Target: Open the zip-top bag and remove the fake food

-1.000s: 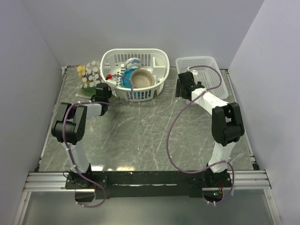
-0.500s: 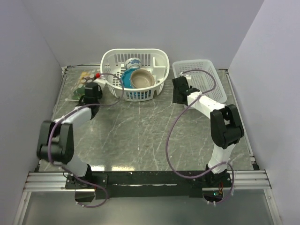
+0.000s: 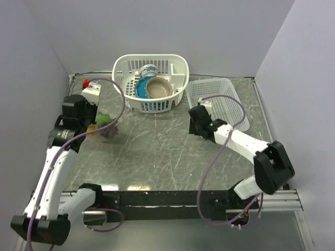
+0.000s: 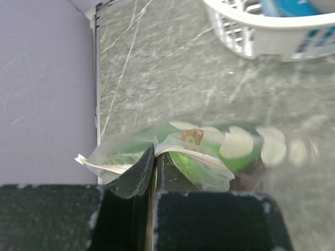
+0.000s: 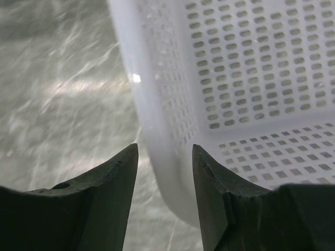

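Observation:
My left gripper is shut on the top edge of the zip-top bag, over the table's left side. In the left wrist view the closed fingertips pinch the clear dotted plastic by the whitish zip strip. Green fake food shows inside the bag, with a dark piece beside it; from above I also see green and yellow pieces. My right gripper is at the right centre. Its jaws straddle and grip the rim of the flat white mesh basket.
A round white mesh basket stands at the back centre and holds a blue bowl and a brown bowl. Its rim shows in the left wrist view. The flat mesh basket lies angled at the back right. Walls enclose the table.
My left arm has swung the bag from the back left corner toward the near left. My right gripper has pulled the flat basket nearer and turned it.

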`<control>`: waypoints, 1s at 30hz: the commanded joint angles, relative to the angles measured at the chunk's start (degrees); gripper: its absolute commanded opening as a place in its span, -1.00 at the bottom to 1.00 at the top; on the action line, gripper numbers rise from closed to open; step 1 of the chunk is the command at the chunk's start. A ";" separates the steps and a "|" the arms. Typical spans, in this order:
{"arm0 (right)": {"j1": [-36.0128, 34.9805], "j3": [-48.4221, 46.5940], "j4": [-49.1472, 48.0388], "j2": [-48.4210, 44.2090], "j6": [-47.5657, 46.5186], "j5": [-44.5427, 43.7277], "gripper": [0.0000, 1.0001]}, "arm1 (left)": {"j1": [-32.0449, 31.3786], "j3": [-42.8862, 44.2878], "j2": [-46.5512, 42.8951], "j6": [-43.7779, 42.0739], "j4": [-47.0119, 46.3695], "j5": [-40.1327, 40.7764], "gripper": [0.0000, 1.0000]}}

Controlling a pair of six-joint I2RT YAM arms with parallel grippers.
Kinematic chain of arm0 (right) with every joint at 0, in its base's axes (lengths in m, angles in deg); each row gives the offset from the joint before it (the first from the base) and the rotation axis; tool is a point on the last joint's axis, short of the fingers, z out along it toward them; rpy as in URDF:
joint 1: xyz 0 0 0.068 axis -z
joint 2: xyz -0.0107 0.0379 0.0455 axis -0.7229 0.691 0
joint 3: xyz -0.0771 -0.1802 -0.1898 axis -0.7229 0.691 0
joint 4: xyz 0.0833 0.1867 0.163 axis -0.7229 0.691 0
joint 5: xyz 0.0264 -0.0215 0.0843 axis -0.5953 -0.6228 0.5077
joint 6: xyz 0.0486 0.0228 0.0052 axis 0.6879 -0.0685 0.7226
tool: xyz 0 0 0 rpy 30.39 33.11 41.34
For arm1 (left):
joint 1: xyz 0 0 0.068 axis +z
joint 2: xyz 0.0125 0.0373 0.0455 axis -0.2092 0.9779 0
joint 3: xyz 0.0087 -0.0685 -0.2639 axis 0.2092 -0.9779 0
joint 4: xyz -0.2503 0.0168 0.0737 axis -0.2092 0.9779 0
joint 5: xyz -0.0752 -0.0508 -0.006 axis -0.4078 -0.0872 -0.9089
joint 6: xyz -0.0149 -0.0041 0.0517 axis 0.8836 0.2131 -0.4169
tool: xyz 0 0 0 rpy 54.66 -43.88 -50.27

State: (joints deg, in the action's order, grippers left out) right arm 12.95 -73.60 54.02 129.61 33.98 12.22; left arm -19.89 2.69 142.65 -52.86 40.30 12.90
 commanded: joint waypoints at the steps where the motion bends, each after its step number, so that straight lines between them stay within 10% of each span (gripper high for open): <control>1: -7.51 5.14 3.50 -7.51 8.22 1.26 0.07 | -0.27 8.25 -3.46 3.50 11.49 -4.96 -0.93; 9: -24.37 8.58 5.09 -15.52 17.10 1.44 0.07 | -0.27 11.94 -6.89 5.70 18.71 -6.54 -0.95; 16: -39.40 -5.81 9.90 -2.10 16.93 -3.04 0.09 | -0.27 13.44 -7.24 7.37 20.38 -6.81 -0.98; 23: -47.77 -26.47 16.51 12.86 14.12 -8.14 0.12 | -0.27 14.58 -7.24 7.28 21.61 -7.42 -0.98; 30: -49.45 -24.65 15.81 11.03 16.48 -7.70 0.20 | -0.27 13.62 -7.68 6.40 21.62 -7.95 -0.98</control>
State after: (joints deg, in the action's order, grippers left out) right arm -36.45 -98.97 68.01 143.36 48.71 7.28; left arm -20.04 14.58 136.18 -46.30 64.52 6.10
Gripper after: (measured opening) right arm 0.581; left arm 0.047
